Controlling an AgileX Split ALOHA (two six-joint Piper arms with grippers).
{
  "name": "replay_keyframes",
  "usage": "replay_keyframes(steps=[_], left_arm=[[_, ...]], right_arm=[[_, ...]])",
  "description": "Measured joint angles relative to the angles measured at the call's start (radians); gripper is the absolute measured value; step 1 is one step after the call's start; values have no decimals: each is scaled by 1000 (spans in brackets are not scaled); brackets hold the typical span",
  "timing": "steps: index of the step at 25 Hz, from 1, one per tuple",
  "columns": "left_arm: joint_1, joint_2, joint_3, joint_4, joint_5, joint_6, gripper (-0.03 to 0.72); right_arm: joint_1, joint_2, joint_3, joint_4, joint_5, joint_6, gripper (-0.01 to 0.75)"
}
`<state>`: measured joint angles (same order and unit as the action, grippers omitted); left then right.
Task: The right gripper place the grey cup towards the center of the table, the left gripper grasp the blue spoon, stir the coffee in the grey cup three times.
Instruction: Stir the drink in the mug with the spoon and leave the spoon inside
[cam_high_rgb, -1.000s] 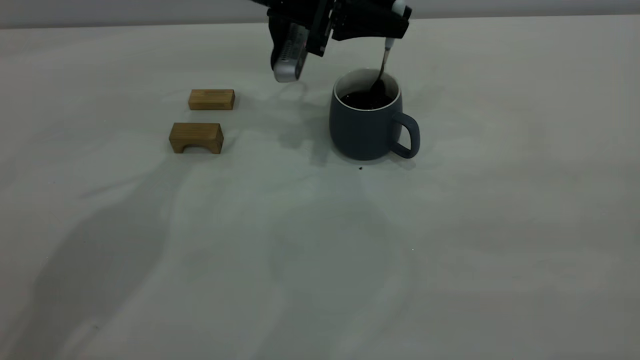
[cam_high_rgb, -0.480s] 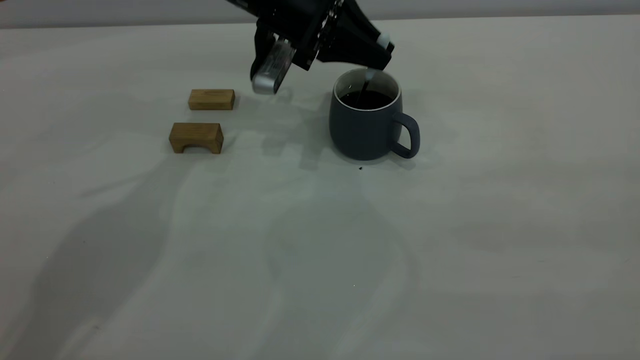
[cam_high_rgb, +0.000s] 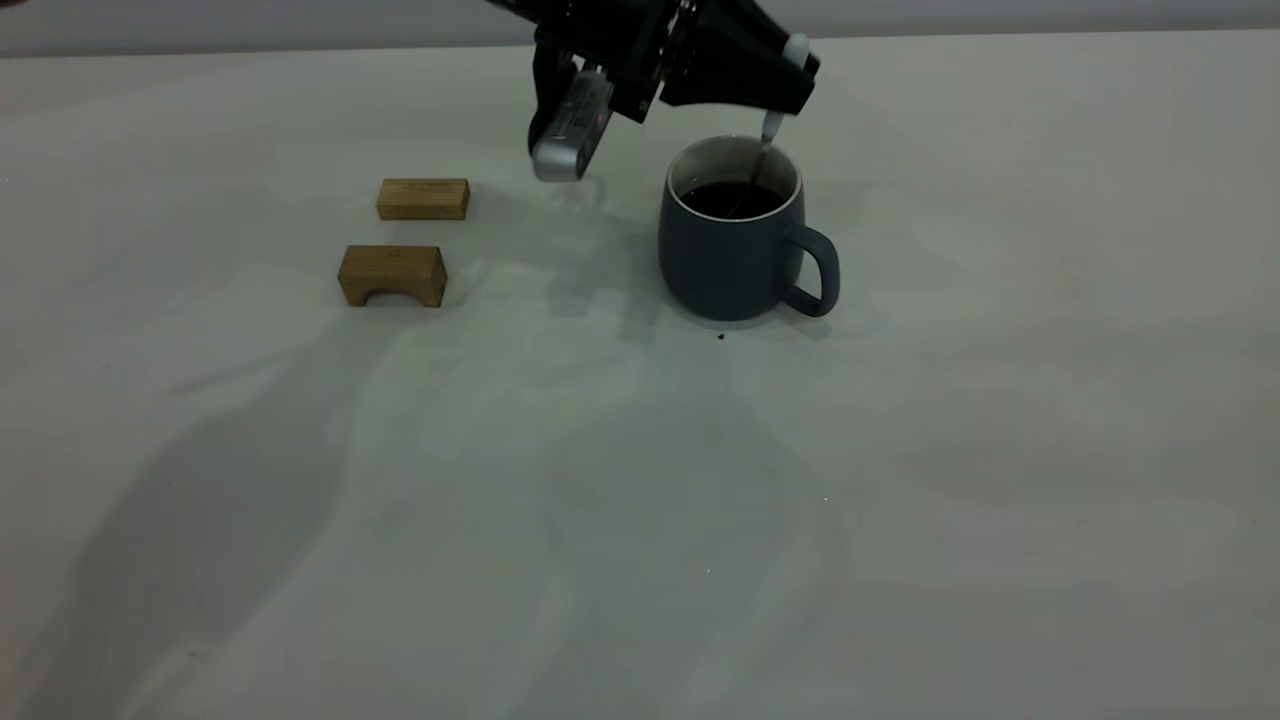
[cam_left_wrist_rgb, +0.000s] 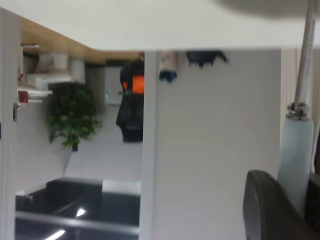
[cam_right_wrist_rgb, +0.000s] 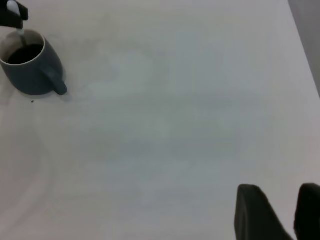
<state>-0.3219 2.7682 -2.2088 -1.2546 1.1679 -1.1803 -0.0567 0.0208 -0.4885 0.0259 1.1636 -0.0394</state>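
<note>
Already the cup (cam_high_rgb: 735, 240) sits mid-table and the left gripper (cam_high_rgb: 785, 75), clamped on the spoon (cam_high_rgb: 768, 130), stirs the coffee (cam_high_rgb: 735, 198) (stir count unknowable), while the right gripper (cam_right_wrist_rgb: 280, 212) waits apart, fingers mostly closed.

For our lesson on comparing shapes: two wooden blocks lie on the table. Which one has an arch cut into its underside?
The wooden block nearer the camera, in front of the plain block. Its bottom edge has an arched notch; the farther one is a solid rectangle.

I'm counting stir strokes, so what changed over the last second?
The left gripper, shut on the blue spoon, swung left across the grey cup, dipping lower, then came back right and up; the spoon's bowl now sits in the coffee. The cup and both wooden blocks stayed put.
</note>
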Motion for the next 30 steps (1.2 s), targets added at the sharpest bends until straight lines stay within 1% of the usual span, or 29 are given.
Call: replay_keyframes(steps=[4, 7, 9, 12, 16, 19, 24, 27, 30], left_arm=[[10, 0, -34, 104, 0, -56, 148], [22, 0, -64, 135, 0, -9, 148], [25, 0, -69, 115, 0, 64, 147], [20, 8, -71, 30, 0, 130, 147], [3, 28, -71, -51, 0, 112, 147], [-8, 40, -71, -35, 0, 38, 147], [-6, 43, -71, 28, 0, -57, 147], [5, 43, -71, 43, 0, -65, 147], [17, 43, -71, 61, 0, -1, 147]], right_arm=[[0, 0, 0, 0, 0, 0, 238], [0, 0, 0, 0, 0, 0, 238], [0, 0, 0, 0, 0, 0, 238], [0, 0, 0, 0, 0, 0, 238], [0, 0, 0, 0, 0, 0, 238], [0, 0, 0, 0, 0, 0, 238], [0, 0, 0, 0, 0, 0, 238], [0, 0, 0, 0, 0, 0, 238], [0, 0, 0, 0, 0, 0, 238]])
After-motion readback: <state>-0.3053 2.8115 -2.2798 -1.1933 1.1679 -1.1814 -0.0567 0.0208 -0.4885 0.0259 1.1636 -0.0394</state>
